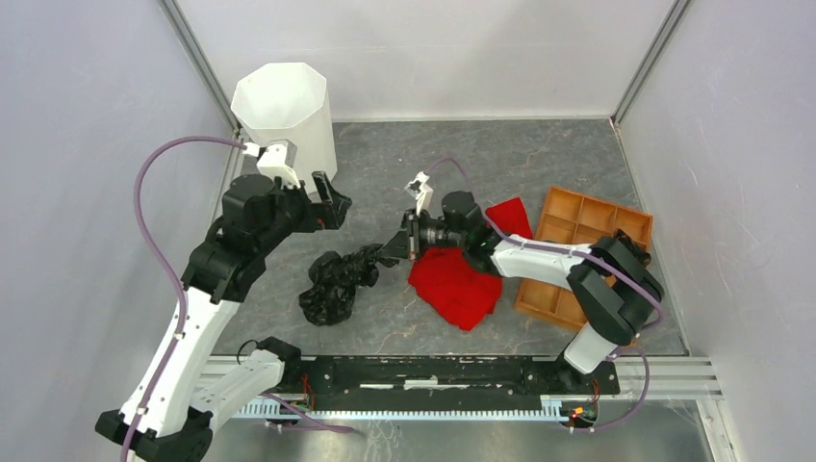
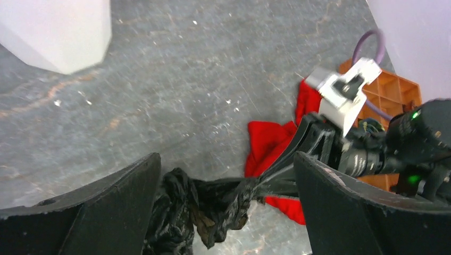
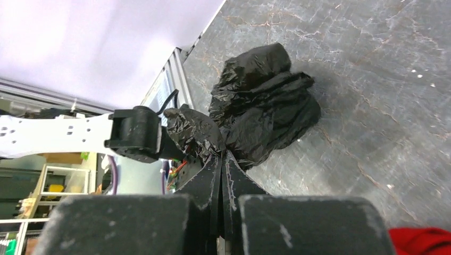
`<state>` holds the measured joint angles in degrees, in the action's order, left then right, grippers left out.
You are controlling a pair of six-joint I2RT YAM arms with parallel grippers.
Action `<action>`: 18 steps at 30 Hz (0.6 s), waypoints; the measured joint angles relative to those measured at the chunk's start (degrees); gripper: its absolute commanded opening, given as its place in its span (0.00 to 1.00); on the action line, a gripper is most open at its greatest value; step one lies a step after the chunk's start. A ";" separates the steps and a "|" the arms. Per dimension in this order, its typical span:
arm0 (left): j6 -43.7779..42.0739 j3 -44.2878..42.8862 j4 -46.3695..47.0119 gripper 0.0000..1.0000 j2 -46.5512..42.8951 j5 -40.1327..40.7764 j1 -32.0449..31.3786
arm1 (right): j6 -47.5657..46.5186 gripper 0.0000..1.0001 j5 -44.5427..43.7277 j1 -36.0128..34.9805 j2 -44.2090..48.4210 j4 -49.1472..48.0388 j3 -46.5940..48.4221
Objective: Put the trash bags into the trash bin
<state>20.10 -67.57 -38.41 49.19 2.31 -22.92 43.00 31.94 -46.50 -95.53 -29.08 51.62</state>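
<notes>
The black trash bag lies crumpled on the grey floor left of centre. My right gripper is shut on the bag's right edge and stretches it; in the right wrist view the closed tips pinch the glossy bag. My left gripper hangs open and empty above the floor, beside the white trash bin. In the left wrist view the bag lies between and below its spread fingers, apart from them. The bin's corner shows at top left.
A red cloth lies under my right arm, also in the left wrist view. An orange compartment tray sits at the right. Grey walls close the left, right and back sides. A rail runs along the near edge.
</notes>
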 measured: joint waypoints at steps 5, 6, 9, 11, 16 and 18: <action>3.50 3.04 0.57 1.00 0.24 -5.07 0.00 | 0.94 0.00 5.51 6.47 5.49 1.11 -1.60; 4.07 3.50 0.87 1.00 0.24 -6.12 0.02 | 1.27 0.00 6.38 8.00 6.71 1.03 -1.60; 6.27 4.92 2.23 1.00 0.31 -10.23 0.02 | 2.19 0.00 7.89 11.39 10.23 0.92 -1.60; 8.37 6.47 4.72 1.00 0.46 -14.38 0.02 | 2.16 0.00 8.13 12.11 12.02 1.40 -1.44; 12.96 10.75 11.39 1.00 1.51 -24.20 0.00 | 1.14 0.00 8.31 12.96 15.65 4.72 1.33; 14.14 11.93 13.31 1.00 1.51 -26.43 0.00 | 0.92 0.00 8.20 13.55 17.05 5.25 2.27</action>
<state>34.24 -55.64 -25.10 50.70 -24.12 -22.92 43.92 40.14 -32.95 -78.48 -23.83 53.89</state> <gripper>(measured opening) 0.996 0.009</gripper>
